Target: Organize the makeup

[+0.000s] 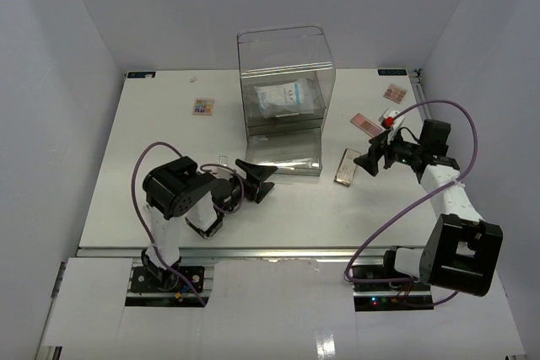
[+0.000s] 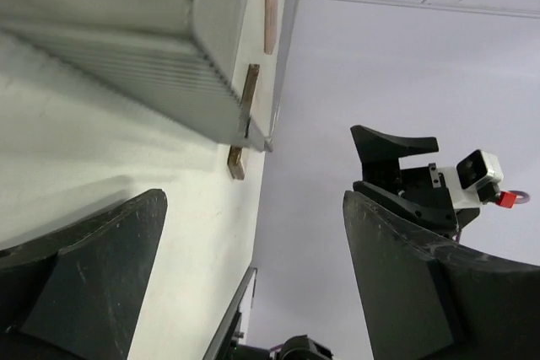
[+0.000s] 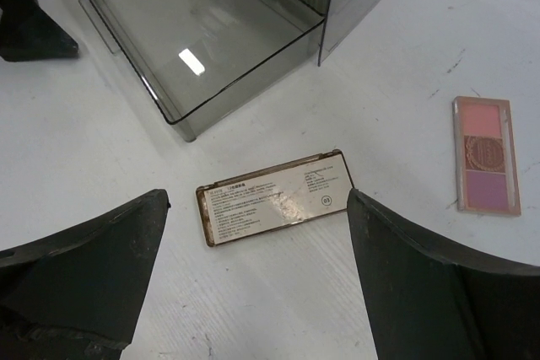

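Below right end effector (image 3: 256,201), brown-edged palette (image 3: 274,209)

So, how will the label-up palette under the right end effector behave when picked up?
The palette looks rigid and thin, so it should stay stiff. It lies flat on the table, leaving little edge to pinch; it may slide rather than lift. Its shiny back suggests a slippery grip.

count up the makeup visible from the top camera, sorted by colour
multicolour palette: 1
pink palettes: 2
brown face-down palette: 1
pale-blue sachet: 1
total: 5
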`<act>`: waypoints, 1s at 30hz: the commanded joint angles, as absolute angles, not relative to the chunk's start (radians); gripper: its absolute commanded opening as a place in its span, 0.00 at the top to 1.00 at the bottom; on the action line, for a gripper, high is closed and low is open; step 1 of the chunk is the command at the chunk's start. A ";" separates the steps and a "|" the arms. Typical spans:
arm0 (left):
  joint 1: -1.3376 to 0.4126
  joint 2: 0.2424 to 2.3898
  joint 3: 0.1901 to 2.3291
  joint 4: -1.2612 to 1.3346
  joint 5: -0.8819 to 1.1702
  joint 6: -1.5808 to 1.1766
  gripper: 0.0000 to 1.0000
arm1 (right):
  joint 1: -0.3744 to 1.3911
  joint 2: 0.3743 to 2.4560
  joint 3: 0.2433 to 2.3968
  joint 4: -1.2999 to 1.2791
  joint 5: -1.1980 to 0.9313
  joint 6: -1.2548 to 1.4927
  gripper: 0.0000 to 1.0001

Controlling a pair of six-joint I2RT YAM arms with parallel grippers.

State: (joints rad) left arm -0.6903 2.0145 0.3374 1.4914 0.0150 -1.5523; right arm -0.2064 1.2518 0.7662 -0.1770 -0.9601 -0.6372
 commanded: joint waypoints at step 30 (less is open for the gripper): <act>-0.682 0.945 0.744 -0.184 -0.182 -0.187 0.02 | 0.172 1.636 0.904 -0.170 -0.014 0.174 0.10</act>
